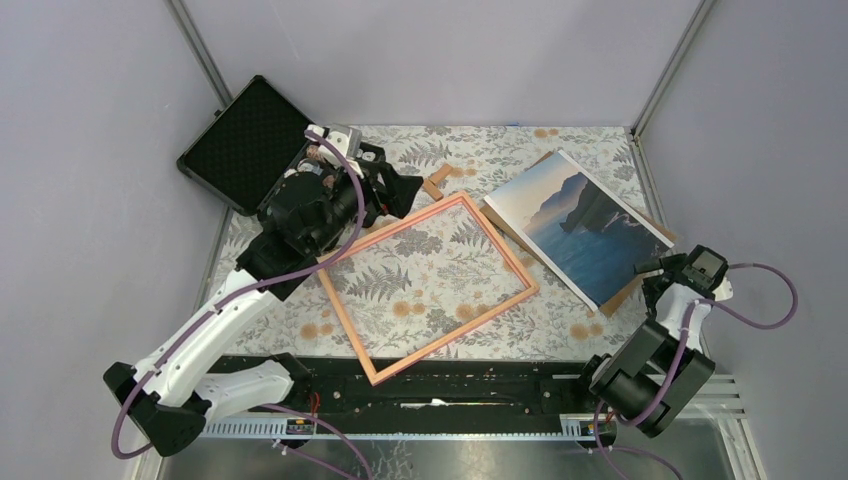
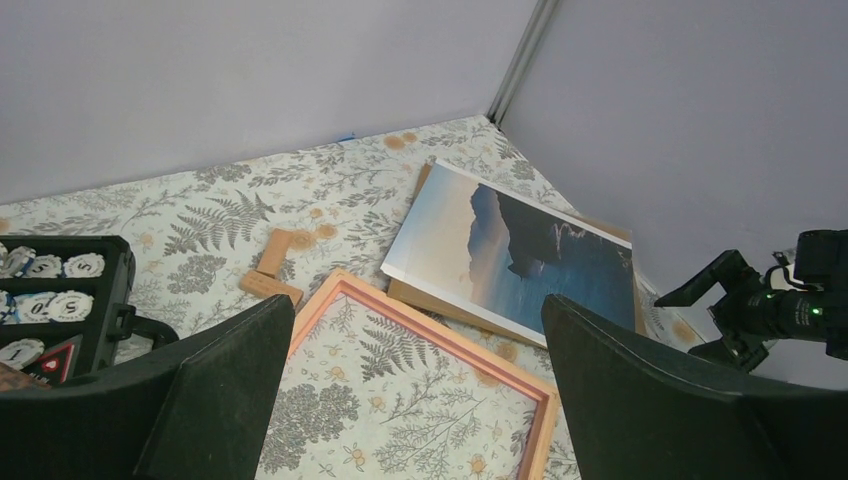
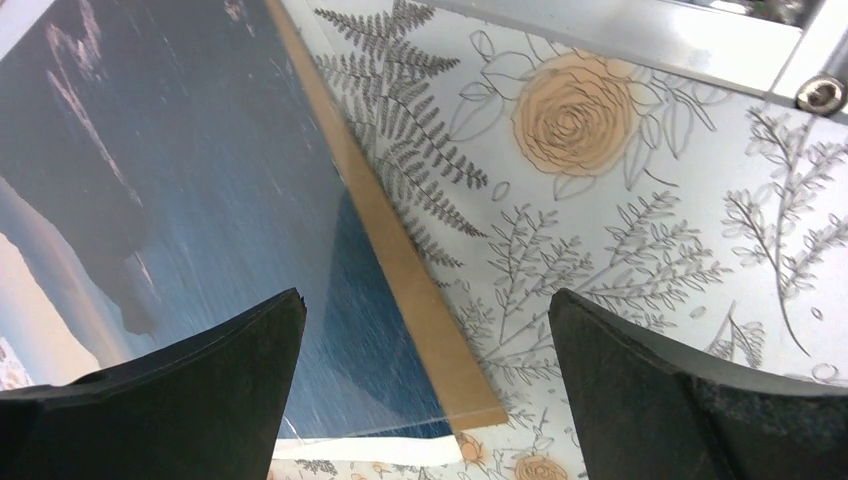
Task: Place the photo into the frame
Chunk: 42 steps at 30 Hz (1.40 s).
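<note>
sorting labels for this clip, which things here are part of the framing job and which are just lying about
Part of the job:
photo
frame

Just lying about:
brown board under the photo
small wooden blocks
open black case

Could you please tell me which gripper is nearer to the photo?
Right. The right gripper hovers open at the photo's near right corner; the left gripper is over by the frame's far left rail, farther off.

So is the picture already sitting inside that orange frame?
No, the mountain photo lies beside the frame, whose inside shows only the floral tablecloth.
</note>
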### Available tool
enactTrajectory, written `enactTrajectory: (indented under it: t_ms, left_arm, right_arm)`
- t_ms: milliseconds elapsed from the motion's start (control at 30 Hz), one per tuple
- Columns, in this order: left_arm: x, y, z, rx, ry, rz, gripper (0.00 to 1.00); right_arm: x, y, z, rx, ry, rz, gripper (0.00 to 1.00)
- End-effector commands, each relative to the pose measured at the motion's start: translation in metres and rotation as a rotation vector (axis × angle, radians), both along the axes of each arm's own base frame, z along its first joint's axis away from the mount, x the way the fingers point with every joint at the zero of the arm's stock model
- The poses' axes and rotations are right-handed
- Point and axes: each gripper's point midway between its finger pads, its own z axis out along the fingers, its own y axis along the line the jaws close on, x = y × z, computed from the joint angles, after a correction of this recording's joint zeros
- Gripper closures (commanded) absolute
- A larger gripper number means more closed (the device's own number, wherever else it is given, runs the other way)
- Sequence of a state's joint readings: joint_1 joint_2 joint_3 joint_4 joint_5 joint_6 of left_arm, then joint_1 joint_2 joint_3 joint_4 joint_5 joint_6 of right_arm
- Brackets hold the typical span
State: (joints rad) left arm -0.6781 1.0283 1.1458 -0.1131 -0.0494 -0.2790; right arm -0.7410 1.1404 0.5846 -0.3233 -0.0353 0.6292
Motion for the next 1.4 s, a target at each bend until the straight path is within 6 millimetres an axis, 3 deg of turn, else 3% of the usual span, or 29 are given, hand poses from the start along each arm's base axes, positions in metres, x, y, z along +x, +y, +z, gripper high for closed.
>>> enactTrajectory:
  t_ms: [0,233,633,867,1367]
  left_arm:
    - [-0.002,-0.007,0.023,-0.046,-0.04,-0.026,0.01]
    - [0.004,-0.009,0.014,-0.022,-0.027,-0.011,0.01]
    - [0.003,-0.014,0.012,-0.024,-0.017,-0.033,0.01]
    - [0.0,-0.018,0.012,-0.028,-0.012,-0.05,0.01]
    - [-0.006,-0.017,0.019,-0.044,-0.025,-0.063,0.01]
  right_arm:
    - [0.024,-0.017,0.013,-0.055,-0.089,0.024,0.0]
    - [0.028,-0.015,-0.007,-0.04,-0.099,0.042,0.0]
    - [0.036,-0.01,-0.016,-0.03,-0.194,0.068,0.0]
    - [0.046,0.005,-0.024,0.04,-0.245,0.134,0.02]
    - [0.052,0.04,-0.001,0.087,-0.406,0.26,0.11]
